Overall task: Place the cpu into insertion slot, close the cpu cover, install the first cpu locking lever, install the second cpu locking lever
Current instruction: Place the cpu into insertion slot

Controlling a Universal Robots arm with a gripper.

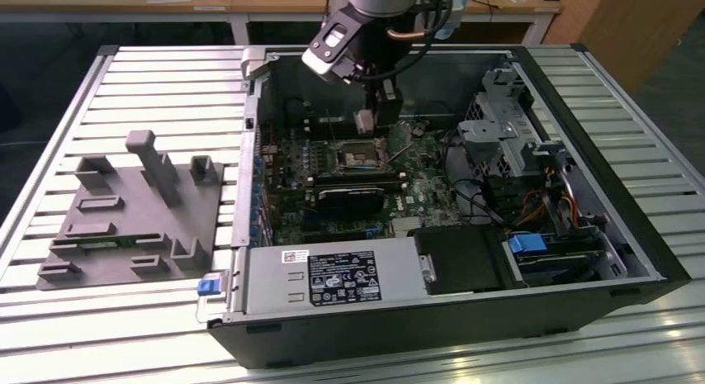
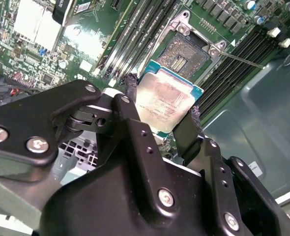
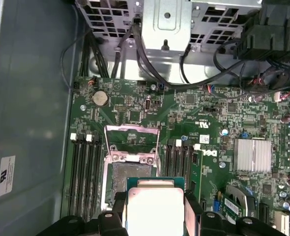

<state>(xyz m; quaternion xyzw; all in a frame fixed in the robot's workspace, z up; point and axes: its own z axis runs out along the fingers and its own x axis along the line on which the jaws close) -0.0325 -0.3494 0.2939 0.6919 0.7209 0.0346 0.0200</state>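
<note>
My gripper (image 1: 369, 122) hangs inside the open computer case, just above the motherboard and shut on the cpu. In both wrist views the cpu (image 2: 165, 104) (image 3: 155, 205) is a flat square chip with a silver top and a teal edge. It is pinched by its sides between the two black fingers (image 2: 130, 91). The insertion slot (image 3: 130, 173) (image 2: 184, 58) (image 1: 359, 158) lies bare a short way beyond the chip, apart from it. The cpu cover (image 3: 131, 129) stands flipped open at the slot's far side. A thin metal lever (image 2: 241, 59) sticks out beside the slot.
Black memory slots (image 3: 83, 172) flank the socket on both sides. A black fan shroud (image 1: 347, 198), a power supply (image 1: 330, 278), a drive cage (image 1: 507, 128) and loose cables (image 1: 496, 204) crowd the case. A grey fixture block (image 1: 132, 210) sits on the slatted table at the exterior view's left.
</note>
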